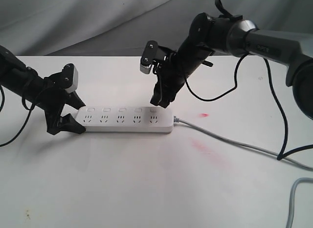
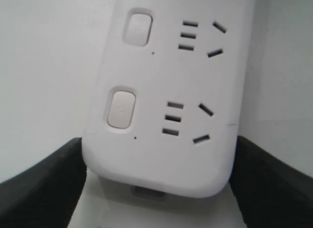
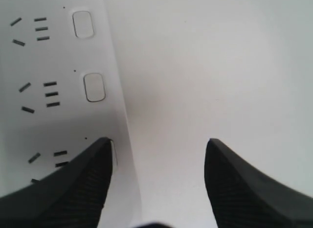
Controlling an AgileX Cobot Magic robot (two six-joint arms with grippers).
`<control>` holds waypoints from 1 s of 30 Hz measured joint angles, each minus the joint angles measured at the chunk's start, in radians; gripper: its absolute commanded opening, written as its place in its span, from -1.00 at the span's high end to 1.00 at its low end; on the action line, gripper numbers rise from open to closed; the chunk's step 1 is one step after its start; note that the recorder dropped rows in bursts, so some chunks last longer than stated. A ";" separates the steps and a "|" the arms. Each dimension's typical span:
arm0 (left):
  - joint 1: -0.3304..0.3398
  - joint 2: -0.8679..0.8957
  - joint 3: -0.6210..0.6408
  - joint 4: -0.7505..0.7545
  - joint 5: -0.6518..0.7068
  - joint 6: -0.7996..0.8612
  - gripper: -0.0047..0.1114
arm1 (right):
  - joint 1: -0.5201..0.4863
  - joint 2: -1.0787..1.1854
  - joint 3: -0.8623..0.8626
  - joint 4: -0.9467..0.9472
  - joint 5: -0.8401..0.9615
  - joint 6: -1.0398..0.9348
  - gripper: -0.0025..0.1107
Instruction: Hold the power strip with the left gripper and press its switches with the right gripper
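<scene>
The white power strip [image 1: 124, 120] lies flat on the table, its grey cord [image 1: 234, 142] running off to the right. My left gripper [image 1: 72, 121] is shut on the strip's left end. In the left wrist view both black fingers [image 2: 44, 184] press against the sides of the strip [image 2: 161, 154]. The switches [image 1: 122, 110] form a row along the far edge. My right gripper [image 1: 160, 102] stands open above the cord end. One of its fingertips [image 3: 100, 152] covers part of a switch [image 3: 114, 152], and two more switches [image 3: 94, 87] show beyond it.
Two faint red marks [image 1: 204, 114] stain the white table [image 1: 146, 189] to the right of the strip. A second grey cable [image 1: 293, 198] curls at the lower right corner. Grey cloth [image 1: 98, 17] hangs behind the table.
</scene>
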 measured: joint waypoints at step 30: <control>0.000 0.000 0.000 0.000 0.000 0.000 -0.07 | 0.004 0.040 0.000 0.018 -0.033 0.007 0.02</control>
